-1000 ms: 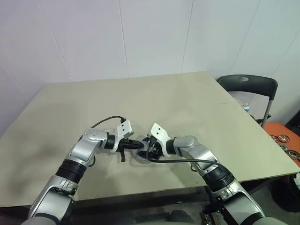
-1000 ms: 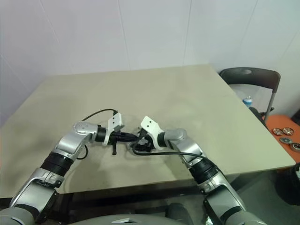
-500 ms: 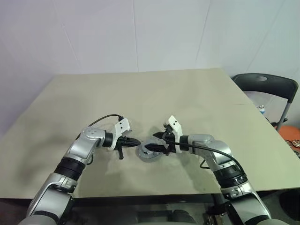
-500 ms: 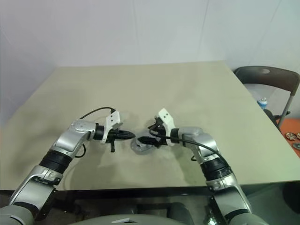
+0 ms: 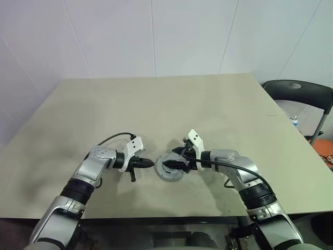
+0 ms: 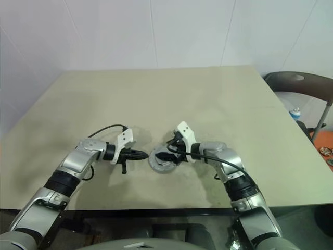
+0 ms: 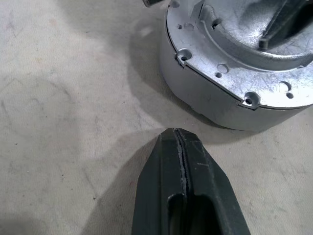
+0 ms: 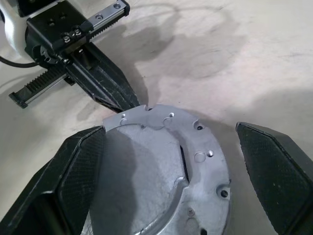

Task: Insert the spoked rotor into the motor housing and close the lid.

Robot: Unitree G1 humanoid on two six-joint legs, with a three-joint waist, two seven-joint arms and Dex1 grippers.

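Between the spread fingers of the right gripper (image 8: 168,161) sits the back rim of the silver motor housing (image 8: 161,171) on the beige table (image 5: 208,104) — the fingers wide apart, one hovering over its top. Just beside the housing's left wall, the left gripper (image 7: 182,161) is pressed together on nothing — its tips near the wall, not touching.

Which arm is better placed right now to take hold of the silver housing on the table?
Right. The right gripper is open, one finger over the housing, the other behind its back edge; the left gripper is shut beside it.
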